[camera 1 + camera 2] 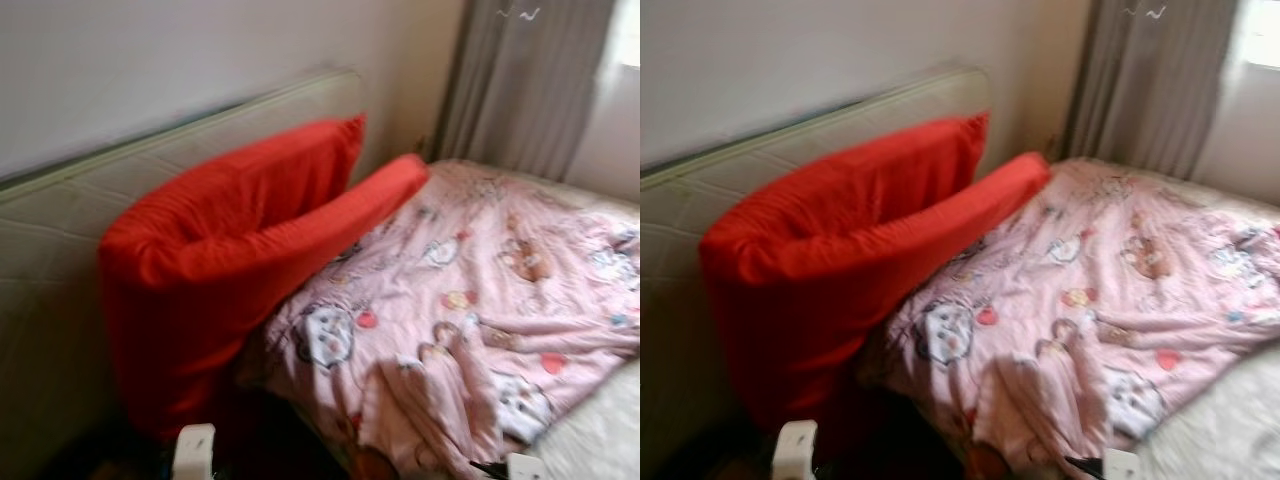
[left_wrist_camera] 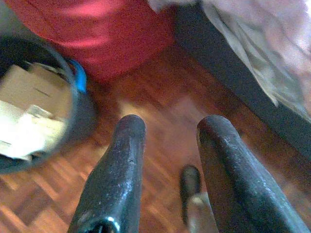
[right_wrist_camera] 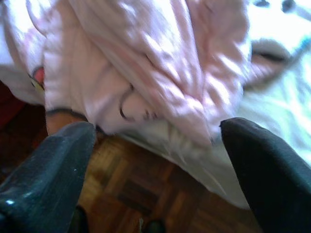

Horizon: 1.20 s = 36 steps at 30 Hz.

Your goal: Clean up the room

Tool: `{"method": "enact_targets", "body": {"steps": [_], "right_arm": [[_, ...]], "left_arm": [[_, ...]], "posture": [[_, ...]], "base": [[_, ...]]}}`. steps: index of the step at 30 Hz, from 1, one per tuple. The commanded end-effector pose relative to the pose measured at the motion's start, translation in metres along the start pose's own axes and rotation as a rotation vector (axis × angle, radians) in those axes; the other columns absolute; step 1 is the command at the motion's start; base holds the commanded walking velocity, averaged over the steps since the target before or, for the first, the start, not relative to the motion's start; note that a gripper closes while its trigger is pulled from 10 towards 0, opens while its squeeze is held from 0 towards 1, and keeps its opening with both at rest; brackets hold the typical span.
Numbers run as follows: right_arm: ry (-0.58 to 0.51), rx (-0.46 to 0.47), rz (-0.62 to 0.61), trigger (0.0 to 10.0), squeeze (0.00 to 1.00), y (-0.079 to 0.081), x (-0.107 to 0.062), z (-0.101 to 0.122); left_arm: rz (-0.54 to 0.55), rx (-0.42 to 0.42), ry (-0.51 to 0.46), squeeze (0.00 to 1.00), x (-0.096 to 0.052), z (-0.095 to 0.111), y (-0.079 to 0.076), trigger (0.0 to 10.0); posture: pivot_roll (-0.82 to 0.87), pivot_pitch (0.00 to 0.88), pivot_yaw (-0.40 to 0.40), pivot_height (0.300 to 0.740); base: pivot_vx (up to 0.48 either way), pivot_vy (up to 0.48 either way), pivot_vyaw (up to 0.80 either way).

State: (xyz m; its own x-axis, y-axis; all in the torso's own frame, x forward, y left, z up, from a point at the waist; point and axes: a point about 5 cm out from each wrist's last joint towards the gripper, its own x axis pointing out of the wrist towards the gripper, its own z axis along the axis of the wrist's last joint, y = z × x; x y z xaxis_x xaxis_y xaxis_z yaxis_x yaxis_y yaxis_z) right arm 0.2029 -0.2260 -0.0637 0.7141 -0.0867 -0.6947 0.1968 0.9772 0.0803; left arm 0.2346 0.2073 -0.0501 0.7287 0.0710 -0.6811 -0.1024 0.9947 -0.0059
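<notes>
Left gripper (image 2: 167, 141) is hanging released, bin (image 2: 73, 104) beside its jaws; right gripper (image 3: 158, 145) is gaping above the pink blanket's edge.

No readable text, labels, brands or nos. anywhere. Cartoon prints on pink blanket (image 1: 480, 300) too blurred to make out any lettering; cardboard in dark bin (image 2: 68, 121), seen from left wrist cam, too blurred to read any print.
</notes>
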Motion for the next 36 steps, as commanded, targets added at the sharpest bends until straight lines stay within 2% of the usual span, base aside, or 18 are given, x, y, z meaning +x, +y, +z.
{"method": "enact_targets", "body": {"steps": [1,10,16,17,18,19,20,30,31,32,36], "right_arm": [[0.016,0.006,-0.034,10.0,0.0,-0.012,-0.004,-0.007],[-0.091,0.004,-0.043,10.0,0.0,-0.013,-0.005,0.003],[-0.19,0.048,-0.049,10.0,0.0,-0.013,-0.007,0.01],[-0.305,0.024,-0.016,10.0,0.0,0.006,0.002,0.046],[-0.39,0.008,0.009,10.0,0.0,0.021,0.006,0.072],[-0.514,-0.012,0.046,10.0,0.0,0.042,0.008,0.11],[-0.55,-0.016,0.058,10.0,0.0,0.045,0.007,0.118],[-0.608,-0.017,0.112,10.0,0.0,0.056,0.005,0.126],[-0.602,-0.025,0.118,10.0,0.0,0.058,0.005,0.125],[-0.596,-0.03,0.127,10.0,0.0,0.059,0.005,0.123],[-0.589,-0.037,0.133,10.0,0.0,0.059,0.005,0.121]], "left_arm": [[-0.025,0.003,-0.02,0.0,0.001,0.003,-0.007,10.0],[-0.061,0.008,-0.154,0.0,0.0,0.015,-0.01,10.0],[-0.072,0.005,-0.255,0.0,-0.003,0.023,-0.011,10.0],[-0.072,0.004,-0.264,0.0,-0.003,0.024,-0.011,10.0],[-0.073,0.002,-0.269,0.0,-0.003,0.025,-0.011,10.0],[-0.071,-0.002,-0.284,0.0,-0.004,0.025,-0.011,10.0],[-0.069,-0.003,-0.294,0.0,-0.004,0.026,-0.011,10.0],[-0.081,-0.024,-0.338,0.0,-0.006,0.027,-0.012,10.0],[-0.096,-0.008,-0.528,0.0,-0.005,0.081,-0.02,10.0],[-0.099,-0.004,-0.646,0.0,-0.008,0.113,-0.025,10.0],[-0.081,-0.006,-0.658,0.0,-0.008,0.118,-0.022,10.0]], "posture": [[-0.05,0.007,0.022,0.74],[-0.05,0.013,0.018,0.74],[-0.04,0.014,0.017,0.74],[-0.04,0.014,0.017,0.74],[-0.04,0.014,0.017,0.74],[-0.05,0.01,0.017,0.74],[-0.05,0.009,0.017,0.74],[-0.05,0.0,0.018,0.74],[-0.06,0.0,0.017,0.74],[-0.06,0.0,0.017,0.74],[-0.06,0.0,0.015,0.74]], "base": [[0.0,0.0,0.0],[0.0,0.0,0.0],[0.0,0.0,0.0],[0.0,0.0,0.0],[0.0,0.0,0.0],[0.0,0.0,0.0],[0.0,0.0,0.0],[0.0,0.0,0.0],[0.0,0.0,0.0],[0.0,0.0,0.0],[0.0,0.0,0.0]]}}
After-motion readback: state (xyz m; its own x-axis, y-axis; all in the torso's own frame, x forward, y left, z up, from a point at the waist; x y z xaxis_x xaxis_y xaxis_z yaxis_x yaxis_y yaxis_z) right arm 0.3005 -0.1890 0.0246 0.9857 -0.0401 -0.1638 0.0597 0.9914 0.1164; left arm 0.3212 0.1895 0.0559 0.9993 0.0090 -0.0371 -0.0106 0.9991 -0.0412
